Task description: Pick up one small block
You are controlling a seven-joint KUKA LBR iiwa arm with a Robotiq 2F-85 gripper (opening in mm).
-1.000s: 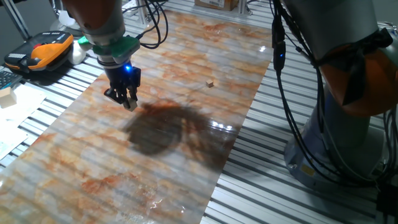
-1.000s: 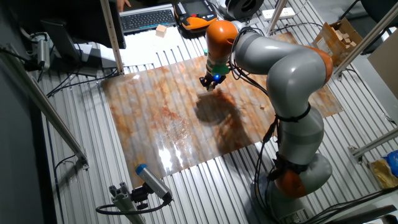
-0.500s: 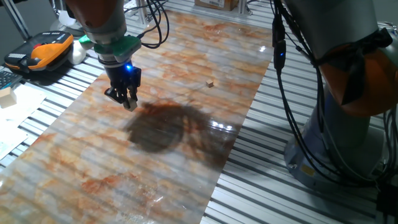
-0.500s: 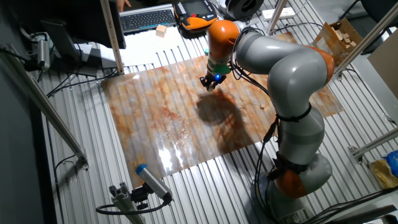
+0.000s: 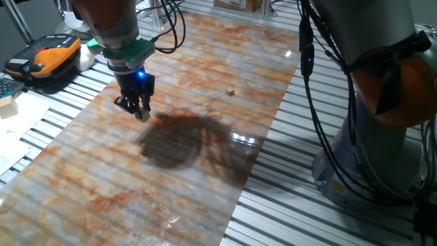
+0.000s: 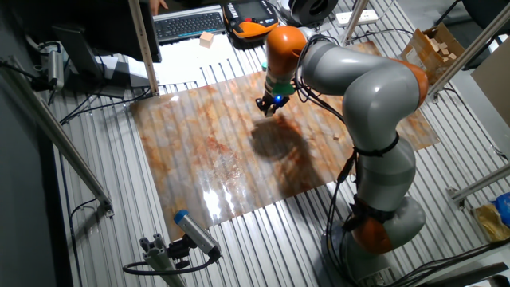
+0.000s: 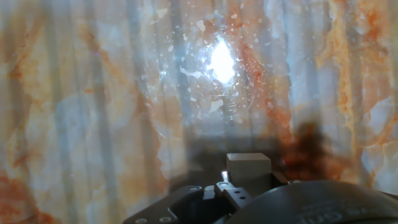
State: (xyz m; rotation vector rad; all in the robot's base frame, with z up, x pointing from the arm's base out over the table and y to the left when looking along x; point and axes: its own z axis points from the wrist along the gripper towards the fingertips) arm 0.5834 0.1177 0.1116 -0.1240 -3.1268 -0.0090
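Nothing measurable has moved since the earlier frames: gripper (image 5: 141, 111) and arm hold the same pose above the marbled orange-grey counter (image 5: 205, 82). Fingers are clamped on the small pale tan wooden cube (image 7: 248, 167), which sits between the fingertips, clear of the counter surface. Tiny brownish cube (image 5: 231, 91) lies well apart on the counter, unchanged. Dark shadow beneath the arm unchanged.
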